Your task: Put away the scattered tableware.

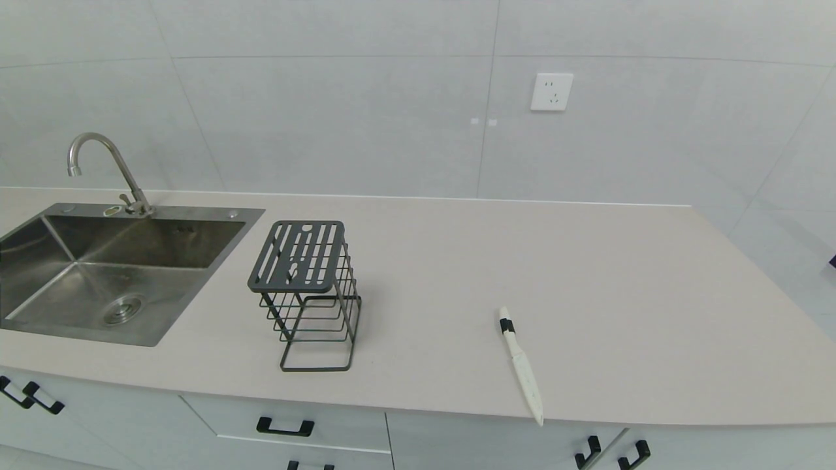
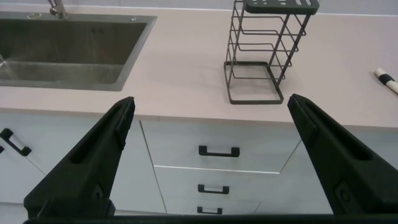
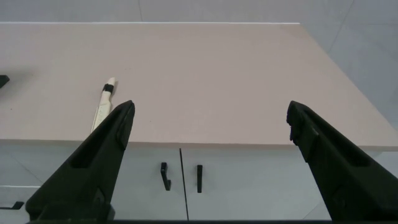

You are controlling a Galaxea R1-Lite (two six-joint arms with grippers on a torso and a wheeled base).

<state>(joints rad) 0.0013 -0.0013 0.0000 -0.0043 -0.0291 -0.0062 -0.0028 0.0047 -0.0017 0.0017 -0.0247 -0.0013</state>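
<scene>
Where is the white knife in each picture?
Head view: the white knife lies near the countertop's front edge, apart from the wire rack.
Left wrist view: only its black-banded end peeks in, past the rack.
Right wrist view: it lies by the front edge.
Shared landmark: the countertop's front edge.

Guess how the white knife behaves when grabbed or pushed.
The knife looks slim and flat: likely light, stiff, won't roll. Lying low on the smooth counter, it may skid when pinched. Tip seems to reach the front edge; a push could drop it.
</scene>
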